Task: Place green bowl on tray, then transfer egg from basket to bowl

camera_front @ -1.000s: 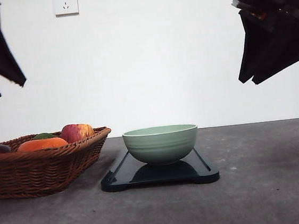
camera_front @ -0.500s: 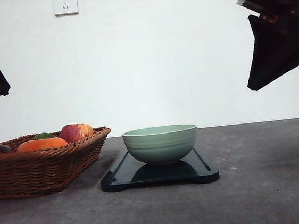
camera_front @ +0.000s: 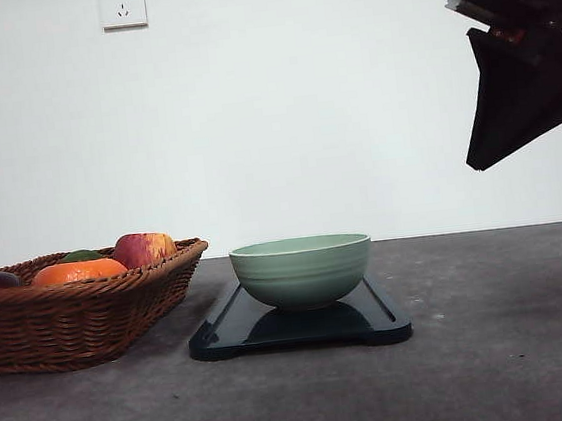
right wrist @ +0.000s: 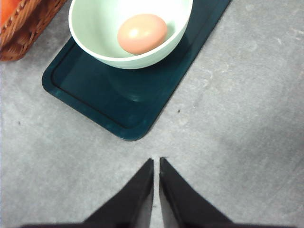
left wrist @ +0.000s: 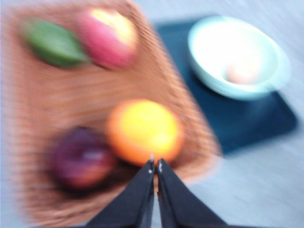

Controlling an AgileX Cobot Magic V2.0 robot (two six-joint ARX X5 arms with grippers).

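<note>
Egg point(right wrist: 142, 33) in green bowl point(camera_front: 302, 270) on tray point(camera_front: 383, 315)

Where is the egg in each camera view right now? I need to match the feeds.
Front view: not visible; the green bowl wall hides its inside.
Left wrist view: blurred pale-orange egg inside the bowl, on the tray.
Right wrist view: egg lying in the bowl, clearly seen.
Shared landmark: the green bowl on the dark tray, beside the basket.

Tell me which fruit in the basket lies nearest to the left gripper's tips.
The orange fruit: in the left wrist view it sits just beyond the left gripper, while the purple fruit, apple and green fruit lie farther off.
</note>
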